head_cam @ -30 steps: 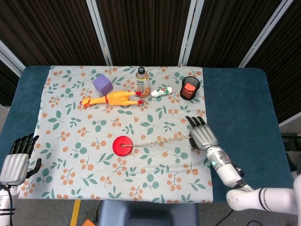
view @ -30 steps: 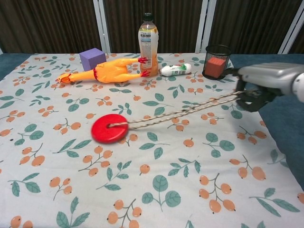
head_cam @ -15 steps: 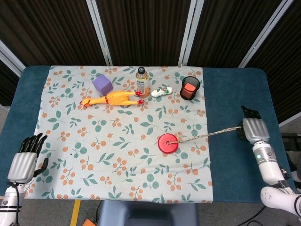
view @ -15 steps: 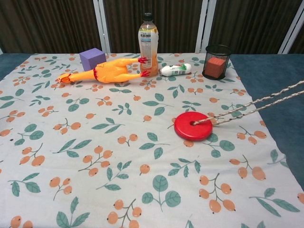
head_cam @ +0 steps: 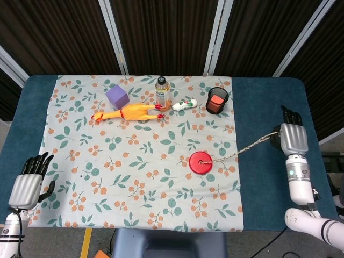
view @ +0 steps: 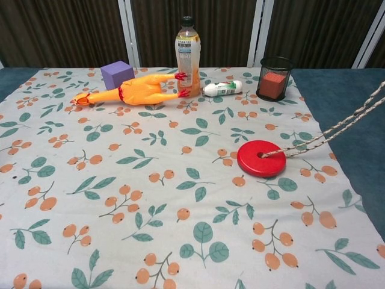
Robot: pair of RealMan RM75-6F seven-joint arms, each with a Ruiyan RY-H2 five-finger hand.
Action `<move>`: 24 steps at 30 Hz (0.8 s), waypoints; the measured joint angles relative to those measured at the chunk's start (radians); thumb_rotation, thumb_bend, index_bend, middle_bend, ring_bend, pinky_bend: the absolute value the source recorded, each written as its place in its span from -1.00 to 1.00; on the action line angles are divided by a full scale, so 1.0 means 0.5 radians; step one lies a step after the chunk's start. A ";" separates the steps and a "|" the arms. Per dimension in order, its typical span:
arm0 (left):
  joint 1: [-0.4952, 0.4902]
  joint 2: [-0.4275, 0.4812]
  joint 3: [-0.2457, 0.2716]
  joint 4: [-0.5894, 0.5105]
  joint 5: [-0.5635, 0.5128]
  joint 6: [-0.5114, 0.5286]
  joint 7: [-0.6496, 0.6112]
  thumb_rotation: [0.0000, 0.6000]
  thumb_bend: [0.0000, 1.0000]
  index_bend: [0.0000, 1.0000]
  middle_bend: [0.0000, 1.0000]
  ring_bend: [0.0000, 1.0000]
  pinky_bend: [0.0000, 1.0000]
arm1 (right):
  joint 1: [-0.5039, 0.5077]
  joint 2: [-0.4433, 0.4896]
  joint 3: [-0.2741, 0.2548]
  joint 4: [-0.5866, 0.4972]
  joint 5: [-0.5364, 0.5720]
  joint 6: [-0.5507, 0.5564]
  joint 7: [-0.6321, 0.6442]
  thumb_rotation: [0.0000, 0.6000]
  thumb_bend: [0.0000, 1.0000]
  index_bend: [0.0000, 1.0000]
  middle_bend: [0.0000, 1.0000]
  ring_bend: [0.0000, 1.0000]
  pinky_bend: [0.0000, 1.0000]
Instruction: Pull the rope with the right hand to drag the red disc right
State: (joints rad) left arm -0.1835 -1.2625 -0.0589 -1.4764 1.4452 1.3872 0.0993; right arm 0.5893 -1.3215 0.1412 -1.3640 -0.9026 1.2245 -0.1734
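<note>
- My right hand (head_cam: 293, 140) grips the rope (head_cam: 244, 149), which slants with a slight sag down-left toward the red disc (head_cam: 201, 162).
- The disc lies flat near the cloth's (head_cam: 70, 123) right edge, well apart from that hand.
- My left hand (head_cam: 29, 180) rests open at the table's front-left corner.

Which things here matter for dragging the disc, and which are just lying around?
Job: red disc, rope, right hand holding the rope.
Lying about: purple cube, rubber chicken, drink bottle, small white bottle, black mesh cup.
</note>
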 measured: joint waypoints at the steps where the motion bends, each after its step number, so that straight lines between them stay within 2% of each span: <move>1: 0.000 -0.001 0.000 0.000 0.001 0.000 0.001 1.00 -0.01 -1.00 -0.97 -1.00 -0.85 | 0.002 -0.021 0.016 -0.002 -0.032 0.019 0.009 1.00 0.49 1.00 -0.72 -1.00 -1.00; 7: -0.003 -0.011 0.000 -0.007 -0.003 -0.002 0.014 1.00 -0.01 -1.00 -0.97 -1.00 -0.85 | 0.062 -0.122 0.078 -0.157 -0.276 0.015 0.099 1.00 0.49 1.00 -0.70 -1.00 -1.00; 12: 0.002 -0.011 0.003 -0.013 -0.005 0.005 0.027 1.00 -0.01 -1.00 -0.97 -1.00 -0.85 | 0.160 -0.270 0.088 -0.270 -0.415 -0.074 0.011 1.00 0.49 0.96 -0.70 -1.00 -1.00; 13: 0.003 -0.010 0.004 -0.013 -0.007 0.006 0.027 1.00 -0.01 -1.00 -0.97 -1.00 -0.85 | 0.173 -0.294 0.088 -0.278 -0.417 -0.098 -0.008 1.00 0.43 0.83 -0.71 -1.00 -1.00; 15: 0.007 -0.007 0.005 -0.012 -0.011 0.008 0.025 1.00 -0.01 -1.00 -0.97 -1.00 -0.85 | 0.197 -0.321 0.086 -0.295 -0.410 -0.165 -0.039 1.00 0.15 0.29 -0.80 -1.00 -1.00; 16: 0.008 -0.006 0.005 -0.011 -0.012 0.009 0.023 1.00 -0.01 -1.00 -0.97 -1.00 -0.85 | 0.205 -0.322 0.082 -0.302 -0.402 -0.198 -0.057 1.00 -0.17 -0.27 -0.91 -1.00 -1.00; 17: 0.009 -0.004 0.005 -0.009 -0.012 0.010 0.019 1.00 -0.01 -1.00 -0.97 -1.00 -0.85 | 0.216 -0.318 0.074 -0.313 -0.385 -0.245 -0.090 1.00 -0.44 -0.68 -0.98 -1.00 -1.00; 18: 0.010 -0.003 0.005 -0.007 -0.013 0.011 0.017 1.00 -0.01 -1.00 -0.97 -1.00 -0.85 | 0.223 -0.310 0.068 -0.323 -0.365 -0.281 -0.121 1.00 -0.60 -0.86 -1.00 -1.00 -1.00; 19: 0.011 -0.002 0.005 -0.005 -0.013 0.012 0.014 1.00 -0.01 -1.00 -0.97 -1.00 -0.85 | 0.230 -0.299 0.062 -0.335 -0.340 -0.317 -0.154 1.00 -0.80 -0.99 -1.00 -1.00 -1.00; 20: 0.011 -0.001 0.005 -0.003 -0.013 0.012 0.010 1.00 -0.01 -1.00 -0.97 -1.00 -0.85 | 0.237 -0.279 0.054 -0.355 -0.300 -0.363 -0.193 1.00 -0.92 -1.00 -1.00 -1.00 -1.00; 21: 0.012 -0.001 0.006 0.000 -0.012 0.013 0.007 1.00 -0.01 -1.00 -0.97 -1.00 -0.85 | 0.241 -0.259 0.048 -0.374 -0.270 -0.394 -0.216 1.00 -0.98 -1.00 -1.00 -1.00 -1.00; 24: 0.012 -0.004 0.008 0.004 -0.008 0.014 -0.001 1.00 -0.01 -1.00 -0.97 -1.00 -0.85 | 0.234 -0.179 0.037 -0.438 -0.225 -0.436 -0.238 1.00 -1.00 -1.00 -1.00 -1.00 -1.00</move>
State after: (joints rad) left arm -0.1772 -1.2645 -0.0550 -1.4744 1.4414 1.3941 0.0989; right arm 0.7064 -1.4109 0.1597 -1.5830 -1.0153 1.0067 -0.2927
